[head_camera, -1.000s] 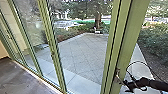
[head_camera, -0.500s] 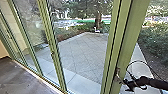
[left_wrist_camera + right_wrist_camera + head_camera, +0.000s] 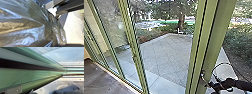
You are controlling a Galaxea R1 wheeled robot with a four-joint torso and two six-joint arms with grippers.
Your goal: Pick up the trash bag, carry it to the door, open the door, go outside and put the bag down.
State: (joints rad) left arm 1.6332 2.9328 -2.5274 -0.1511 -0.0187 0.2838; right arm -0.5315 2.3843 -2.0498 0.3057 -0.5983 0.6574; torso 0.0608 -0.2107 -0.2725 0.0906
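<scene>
While the head view puts the right pincer [image 3: 211, 86] near the green door frame [image 3: 212, 47], its grip: can't tell. Left wrist view: trash bag [image 3: 23, 25] up close; left pincer state, can't tell. Right wrist view: metal plate [image 3: 14, 90] on green frame [image 3: 33, 75].

The place is looking like the glazed edge of an office building, where the indoors is meeting a paved yard [image 3: 164, 52]. Tall glass panes [image 3: 112, 25] are standing in green frames [image 3: 132, 42], and a thick green door frame [image 3: 217, 32] is rising beside them, bearing a metal fitting [image 3: 202, 75]. Inside, a smooth brownish floor [image 3: 99, 80] is running up to the threshold. Outside, the yard is stretching toward shrubs [image 3: 241, 37] and a tree trunk [image 3: 181, 22].
</scene>
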